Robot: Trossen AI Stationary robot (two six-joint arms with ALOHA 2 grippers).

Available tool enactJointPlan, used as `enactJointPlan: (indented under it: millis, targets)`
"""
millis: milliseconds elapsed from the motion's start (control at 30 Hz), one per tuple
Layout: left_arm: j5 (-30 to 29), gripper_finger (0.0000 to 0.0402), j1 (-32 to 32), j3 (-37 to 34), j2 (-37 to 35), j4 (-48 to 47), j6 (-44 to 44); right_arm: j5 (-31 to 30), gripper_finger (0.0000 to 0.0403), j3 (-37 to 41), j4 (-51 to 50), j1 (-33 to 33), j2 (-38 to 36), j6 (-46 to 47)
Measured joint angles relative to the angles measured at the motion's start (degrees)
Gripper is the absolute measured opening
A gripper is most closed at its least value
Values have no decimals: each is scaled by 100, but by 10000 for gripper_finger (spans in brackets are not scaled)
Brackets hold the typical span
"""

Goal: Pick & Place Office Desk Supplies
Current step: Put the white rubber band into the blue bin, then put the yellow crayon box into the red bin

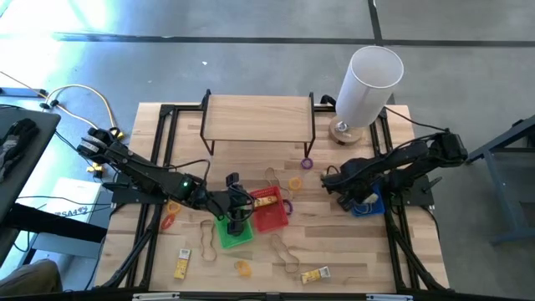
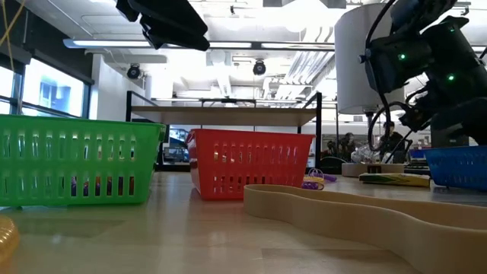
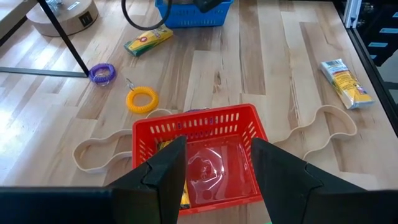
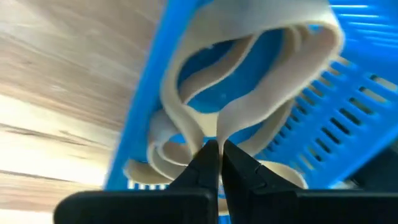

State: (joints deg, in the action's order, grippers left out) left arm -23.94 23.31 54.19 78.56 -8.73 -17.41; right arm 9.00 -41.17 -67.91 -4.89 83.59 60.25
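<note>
Over the blue basket (image 4: 323, 124), right gripper (image 4: 217, 155) pinched shut on a tan rubber band (image 4: 249, 81), loop hanging inside the basket. Step in hand: placing. Next: part the fingers, lift clear. Left gripper (image 3: 214, 168) stands open, empty, above the red basket (image 3: 199, 134); more bands, rings and packets lie loose on the table (image 1: 359, 251).

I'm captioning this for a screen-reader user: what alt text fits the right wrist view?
The right gripper is shut on a tan rubber band, holding its loops over the blue basket, with more tan loops lying inside. Light wooden table shows beside the basket.
</note>
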Motion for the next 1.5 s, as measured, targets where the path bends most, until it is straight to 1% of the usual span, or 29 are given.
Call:
enactJointPlan:
  millis: [100,267,467,633,700,767,967,1067,1167,1267,1367,1500]
  targets:
    - [-1,174,0,0,0,2,0,-46,3,-2,-230,0,-2,-7]
    - [-2,174,0,0,0,15,0,-338,3,-144,-569,-1,-80,-19]
    - [-20,174,0,0,0,18,-2,-426,3,-480,-512,0,-303,-159]
    - [-20,174,0,-2,0,17,-4,-418,5,-483,-454,-2,-315,-184]
    - [-19,174,0,-2,0,17,-4,-409,14,-483,-459,0,-317,-184]
    - [-20,174,0,-2,0,17,-5,-402,32,-483,-454,-4,-315,-184]
    - [-17,174,0,-2,52,21,-2,-411,118,-483,-527,-85,-315,-120]
    - [-17,174,0,-4,150,20,-2,-424,148,-483,-847,-74,-315,-63]
    - [-14,174,-36,-4,227,13,-2,-367,162,-492,-1300,-75,-315,-52]
    - [-17,174,-45,-5,234,21,-2,-532,167,-674,-1681,-76,-349,-12]
    - [-22,174,-44,-4,235,77,70,-740,167,-1037,-1875,-76,-471,12]
    - [-22,174,-44,-4,236,94,107,-1016,163,-1629,-1835,-149,-702,89]
